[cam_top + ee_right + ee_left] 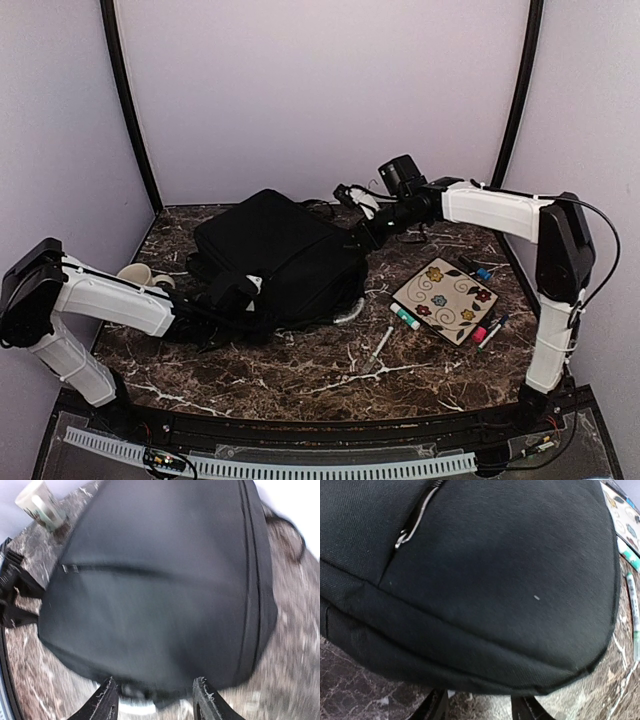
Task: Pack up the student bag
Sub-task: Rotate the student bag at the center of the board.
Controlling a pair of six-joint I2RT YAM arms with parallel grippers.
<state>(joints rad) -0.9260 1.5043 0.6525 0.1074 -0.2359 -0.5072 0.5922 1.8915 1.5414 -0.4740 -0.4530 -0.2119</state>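
Stretching toward student bag [275, 250]: left claw [480, 707], right claw [152, 700]

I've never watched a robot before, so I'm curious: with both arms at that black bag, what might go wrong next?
The student bag is soft, so it may bunch or slide as the open left tool and right tool work on it. Sliding, it could push the green-tipped marker lying close beside it. The left arm might also knock the cup next to it.
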